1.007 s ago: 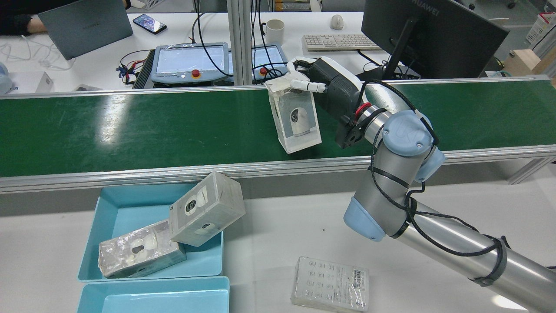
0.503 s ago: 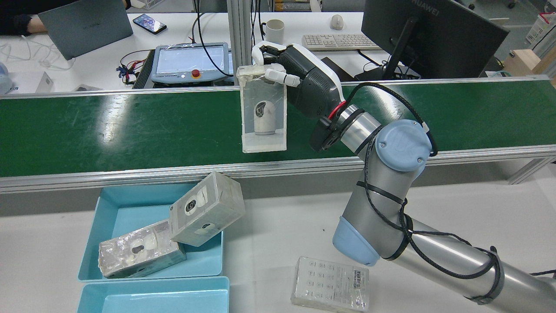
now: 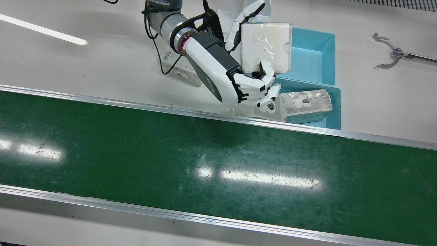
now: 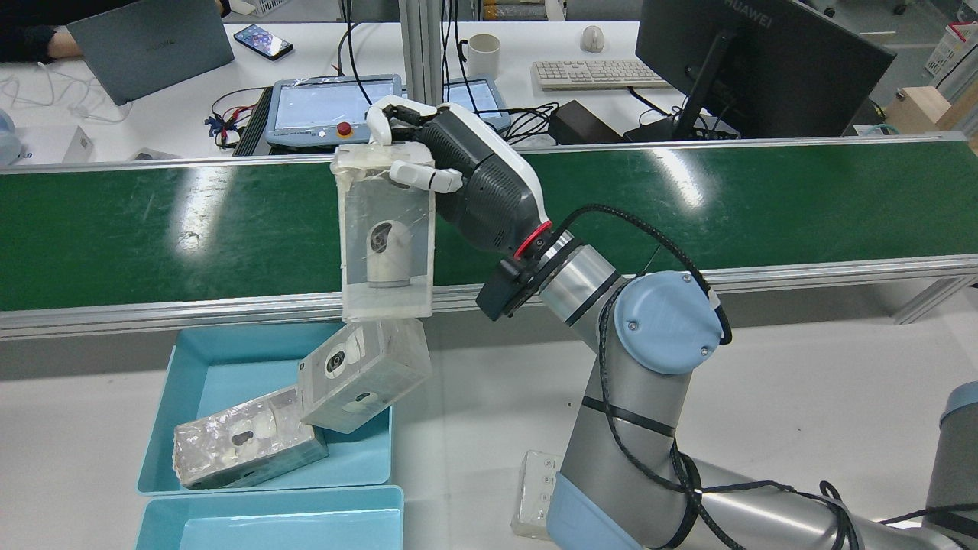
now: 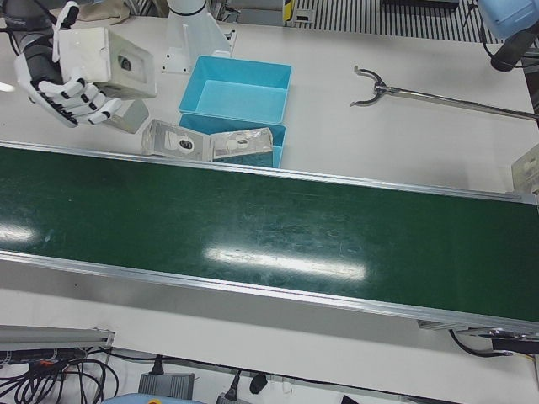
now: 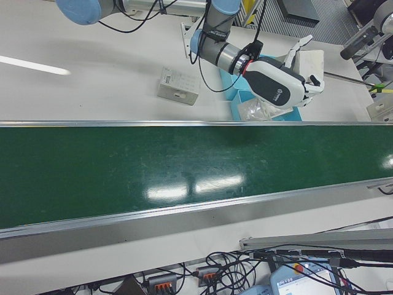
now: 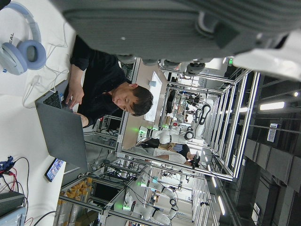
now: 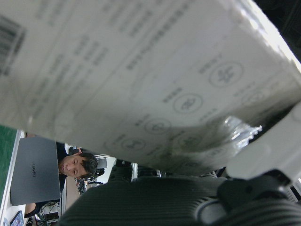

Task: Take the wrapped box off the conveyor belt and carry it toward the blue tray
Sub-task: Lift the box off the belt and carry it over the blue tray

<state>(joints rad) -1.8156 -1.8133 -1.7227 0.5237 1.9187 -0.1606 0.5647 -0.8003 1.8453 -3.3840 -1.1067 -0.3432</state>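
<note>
My right hand (image 4: 458, 179) is shut on the wrapped box (image 4: 386, 229), a clear-wrapped carton showing a white camera. The box hangs upright by its top end, past the near rail of the green conveyor belt (image 4: 153, 229) and just over the far right corner of the blue tray (image 4: 191, 359). In the front view the right hand (image 3: 245, 82) holds the box (image 3: 266, 48) beside the trays (image 3: 317, 44). The right hand view is filled by the box's printed face (image 8: 141, 80). The left hand view shows only a strip of the left hand (image 7: 188, 28).
Two wrapped boxes (image 4: 359, 374) (image 4: 244, 443) lie in the far tray, one propped on its rim. A second blue tray (image 4: 267, 519) sits beside it. A thick wrapped carton (image 3: 181, 68) lies by the arm. A grabber tool (image 3: 392, 54) rests on the table.
The right hand has swung the box to the rear view's left and off the belt toward the robot, from mid-belt to above the tray's corner. The box now hangs upright.
</note>
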